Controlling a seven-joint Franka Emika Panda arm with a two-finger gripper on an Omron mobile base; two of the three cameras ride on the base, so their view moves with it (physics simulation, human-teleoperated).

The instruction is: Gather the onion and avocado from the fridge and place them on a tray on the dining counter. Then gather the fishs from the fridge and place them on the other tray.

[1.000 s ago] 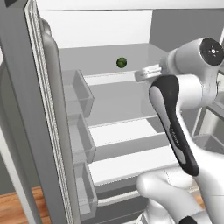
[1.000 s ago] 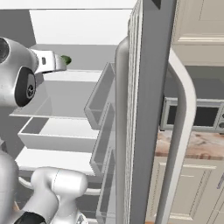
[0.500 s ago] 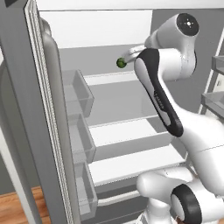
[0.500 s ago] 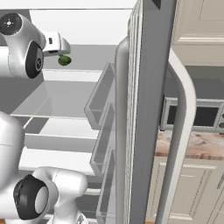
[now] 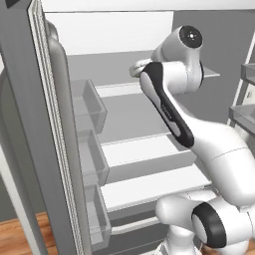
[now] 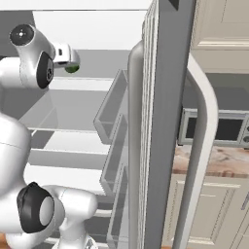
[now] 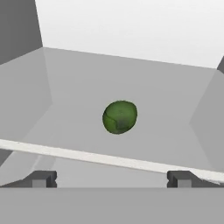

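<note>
The avocado (image 7: 120, 117), a small dark green lump, lies on an upper shelf of the open fridge (image 5: 50, 124), straight ahead of my gripper (image 7: 111, 179). The two fingertips (image 7: 41, 179) stand wide apart and open, short of the shelf's pale front edge, with nothing between them. In the right base view the avocado (image 6: 73, 69) peeks out just below my hand (image 6: 64, 52). In the left base view my hand covers it. The onion, the fish, both trays and the dining counter are out of view.
Grey door bins (image 5: 89, 104) line the open left door, and more bins (image 6: 114, 107) line the right door (image 6: 165, 121) with its long curved handle. Bare shelves (image 5: 144, 149) step down below my arm. A stone counter (image 6: 219, 160) with cream cabinets lies beyond the right door.
My arm has swung up and left, bringing the hand from right of the avocado to directly in front of it. The jaws have stayed open.
</note>
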